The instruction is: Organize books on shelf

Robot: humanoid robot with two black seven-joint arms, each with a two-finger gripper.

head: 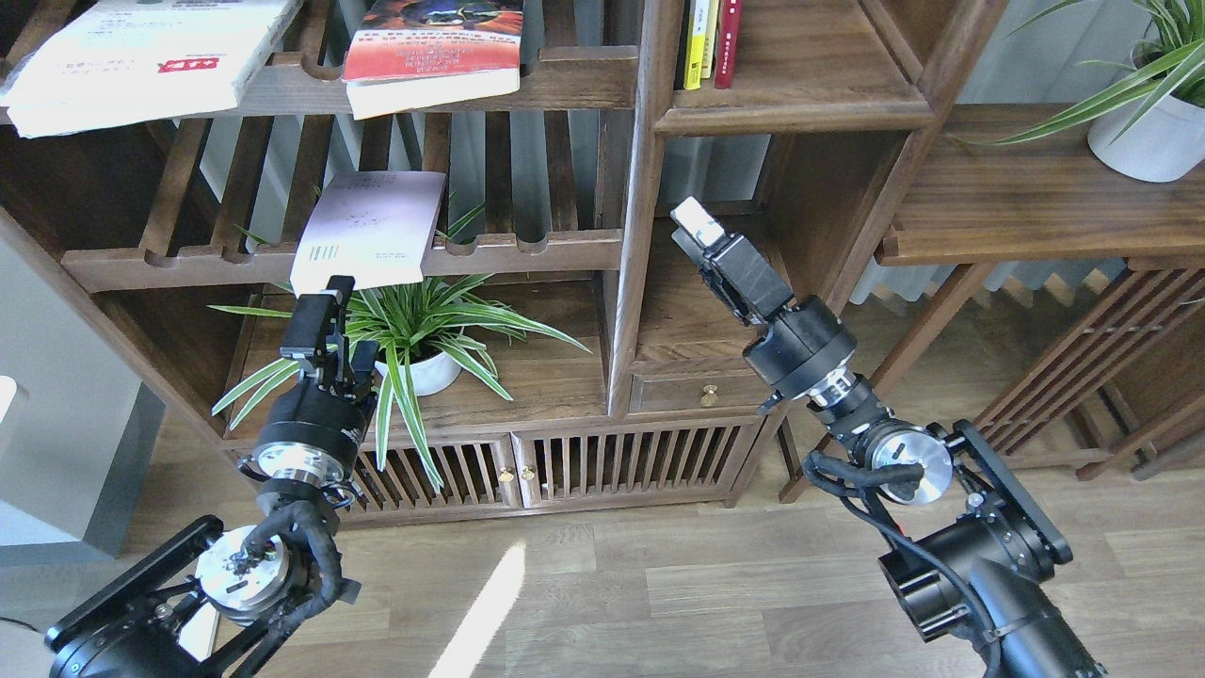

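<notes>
A large white book with red characters (141, 56) and a red-orange book (433, 47) lie on the upper slatted rack. A thin pale lilac book (369, 231) leans on the lower slatted rack. Slim yellow (695, 42) and red (727, 42) books stand at the left of the solid-plank shelf (800, 99). My left gripper (348, 315) is open and empty, just below the lilac book and in front of a plant. My right gripper (697, 221) points up-left at the compartment below the plank shelf. It holds nothing I can see, and its fingers cannot be told apart.
A potted spider plant (414, 330) stands on the low cabinet top behind my left gripper. A small drawer (711, 388) sits under the middle compartment. A side table (1036, 198) with a white-potted plant (1144, 132) stands at the right. The floor is wood.
</notes>
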